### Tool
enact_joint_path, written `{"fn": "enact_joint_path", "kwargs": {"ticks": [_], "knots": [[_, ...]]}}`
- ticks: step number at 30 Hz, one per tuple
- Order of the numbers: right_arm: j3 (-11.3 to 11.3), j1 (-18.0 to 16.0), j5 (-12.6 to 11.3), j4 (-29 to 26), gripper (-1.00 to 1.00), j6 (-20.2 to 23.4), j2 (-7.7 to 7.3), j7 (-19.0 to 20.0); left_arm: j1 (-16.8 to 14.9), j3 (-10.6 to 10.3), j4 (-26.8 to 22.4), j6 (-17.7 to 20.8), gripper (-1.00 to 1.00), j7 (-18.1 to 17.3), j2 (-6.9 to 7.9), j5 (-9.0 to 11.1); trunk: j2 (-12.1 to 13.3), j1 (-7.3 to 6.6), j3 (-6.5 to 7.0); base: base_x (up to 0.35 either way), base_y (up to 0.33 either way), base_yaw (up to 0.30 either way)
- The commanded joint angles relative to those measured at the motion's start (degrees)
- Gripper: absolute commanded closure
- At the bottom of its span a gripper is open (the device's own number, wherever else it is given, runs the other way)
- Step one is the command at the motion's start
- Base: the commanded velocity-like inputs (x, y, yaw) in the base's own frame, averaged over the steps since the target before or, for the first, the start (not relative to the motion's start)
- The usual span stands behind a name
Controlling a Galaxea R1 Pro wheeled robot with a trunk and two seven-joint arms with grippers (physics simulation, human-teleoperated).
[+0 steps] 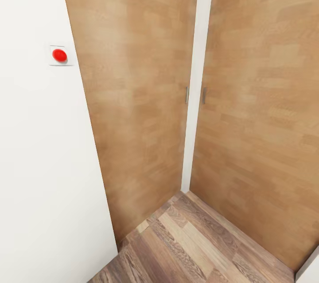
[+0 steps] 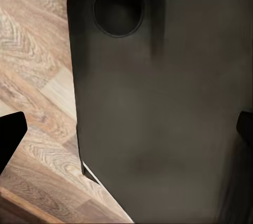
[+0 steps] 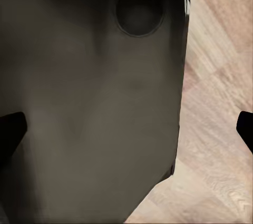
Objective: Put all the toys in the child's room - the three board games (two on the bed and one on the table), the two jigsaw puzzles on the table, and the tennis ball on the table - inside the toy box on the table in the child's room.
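two wooden doors (image 1: 137,96) are facing the head camera, meeting at a white corner strip (image 1: 197,74). left of the doors, a white wall (image 1: 40,163) is carrying a red button (image 1: 59,55). below the doors, plank floor (image 1: 195,243) is showing. none of the toys, table or toy box is appearing, so their direction from either pincer cannot be judged; the robot is likely in transit. each wrist camera is looking at a dark body panel (image 2: 158,118) over floor, and the dark fingertips (image 2: 10,137) at the frame edges are suggesting both pincers are standing wide, holding nothing.

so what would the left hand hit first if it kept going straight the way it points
Most likely the dark grey robot body panel right ahead of the left hand; the wood-plank floor lies beyond it, though depth is unclear.
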Motion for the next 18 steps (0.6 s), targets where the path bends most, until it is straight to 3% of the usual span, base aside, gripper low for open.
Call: {"fn": "enact_joint_path", "kwargs": {"ticks": [1,4,18], "knots": [[0.17,-0.01,0.14,0.00,-1.00,-0.14,0.33,-0.16,0.07,-0.09,-0.33,-0.33,-1.00,0.00,-0.33,0.09,-0.01,0.00,-0.03,0.000,0.000,0.000],[0.17,-0.01,0.18,0.00,-1.00,-0.11,0.88,-0.17,0.08,-0.09,-0.45,-0.40,-1.00,0.00,-1.00,0.09,-0.01,0.00,-0.03,0.000,0.000,0.000],[0.18,-0.01,0.15,0.00,-1.00,-0.25,1.52,-0.15,0.08,-0.02,-0.61,-0.44,-1.00,0.00,-0.68,0.09,-0.01,0.00,-0.03,0.000,0.000,0.000]]}}
